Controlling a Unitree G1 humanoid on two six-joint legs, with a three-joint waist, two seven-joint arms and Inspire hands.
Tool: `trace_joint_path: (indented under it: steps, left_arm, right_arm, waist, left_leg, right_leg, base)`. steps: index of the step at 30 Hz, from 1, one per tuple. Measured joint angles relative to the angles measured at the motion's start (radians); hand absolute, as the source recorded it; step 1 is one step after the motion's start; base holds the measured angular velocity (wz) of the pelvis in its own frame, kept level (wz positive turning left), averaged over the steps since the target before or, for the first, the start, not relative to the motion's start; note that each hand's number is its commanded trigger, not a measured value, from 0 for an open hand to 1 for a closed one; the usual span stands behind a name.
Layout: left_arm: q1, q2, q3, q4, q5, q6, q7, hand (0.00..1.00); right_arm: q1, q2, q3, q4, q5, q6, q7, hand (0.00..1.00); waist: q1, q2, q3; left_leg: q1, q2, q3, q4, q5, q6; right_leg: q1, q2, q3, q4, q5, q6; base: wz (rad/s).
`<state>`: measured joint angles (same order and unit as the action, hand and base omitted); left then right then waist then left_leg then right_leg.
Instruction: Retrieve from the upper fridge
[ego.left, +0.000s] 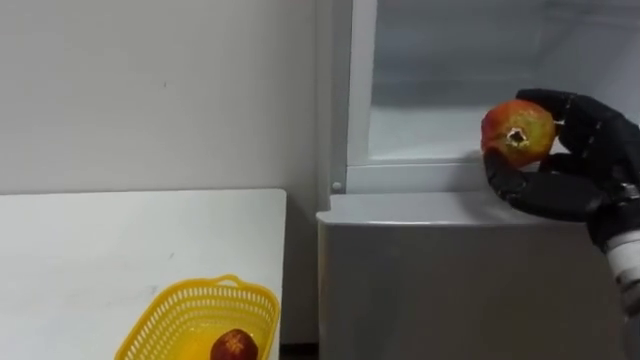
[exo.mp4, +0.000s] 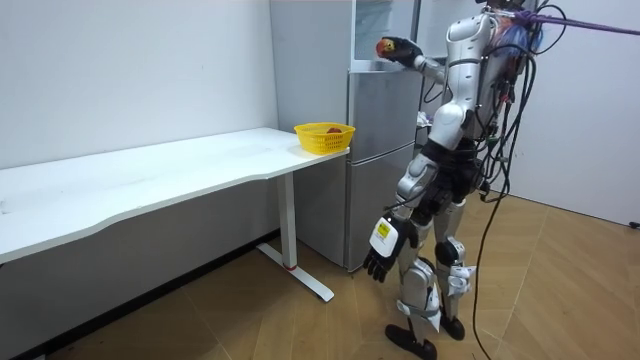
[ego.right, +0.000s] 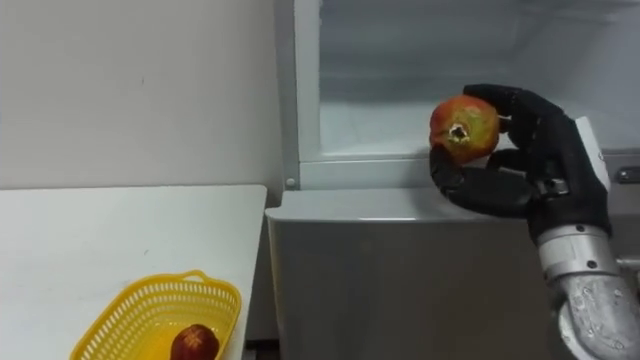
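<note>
Right hand (ego.left: 588, 152): I see it raised at the sill of the fridge's (ego.left: 450, 280) open upper compartment, fingers and thumb curled round the pomegranate (ego.left: 517, 130).
Pomegranate: held in the air just in front of that opening, above the top of the lower door, its crown turned towards my camera.
Left hand (exo.mp4: 380, 262): hangs by the thigh in the room view, fingers loose, holding nothing.
Basket (ego.left: 190, 310): yellow, on the table (ego.left: 120, 250) near the edge beside the fridge, one red fruit (ego.left: 233, 346) inside.
Robot: I have it standing upright, facing the fridge.
</note>
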<state>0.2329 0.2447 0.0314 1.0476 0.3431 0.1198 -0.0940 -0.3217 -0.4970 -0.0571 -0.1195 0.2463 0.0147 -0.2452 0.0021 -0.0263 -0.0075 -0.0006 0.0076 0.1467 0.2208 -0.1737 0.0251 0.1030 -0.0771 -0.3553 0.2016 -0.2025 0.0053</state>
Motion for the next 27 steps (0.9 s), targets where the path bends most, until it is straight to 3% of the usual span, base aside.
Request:
trace_joint_path:
  steps: [8,15,23,27]
  left_arm:
    - [-0.007,-0.012,0.001,0.045,0.003,-0.026,0.001,0.00]
    - [-0.037,-0.025,0.001,0.076,0.002,-0.064,0.001,0.00]
    - [-0.067,-0.029,-0.020,0.097,0.001,-0.084,0.004,0.00]
    - [-0.078,-0.029,-0.037,0.114,0.002,-0.084,-0.005,0.00]
  right_arm:
    - [0.096,0.071,-0.005,-0.217,-0.272,-0.026,-0.009,1.00]
    - [0.118,0.092,0.019,-0.297,-0.492,-0.098,-0.013,1.00]
    - [0.118,0.114,0.118,-0.299,-0.593,-0.105,0.027,1.00]
    - [0.118,0.116,0.171,-0.324,-0.644,-0.100,0.058,1.00]
  waist:
    - [0.007,-0.011,0.0048]
    - [0.025,-0.025,0.0064]
    - [0.039,-0.026,0.0069]
    - [0.065,-0.027,0.0064]
  left_leg:
    - [0.028,0.005,0.032,-0.017,0.000,-0.001]
    - [0.029,0.005,0.042,-0.022,0.000,-0.001]
    - [0.021,0.004,0.040,-0.034,-0.001,-0.002]
    - [0.020,0.005,0.040,-0.033,-0.001,-0.002]
  right_leg:
    - [0.001,0.007,0.037,-0.017,0.000,-0.002]
    - [0.001,0.012,0.048,-0.017,0.001,-0.001]
    - [-0.003,0.011,0.035,-0.014,0.001,-0.001]
    - [-0.006,0.009,0.030,-0.013,0.002,0.000]
  base:
    - [-0.12]
    - [-0.04]
    - [0.00]
    - [-0.01]
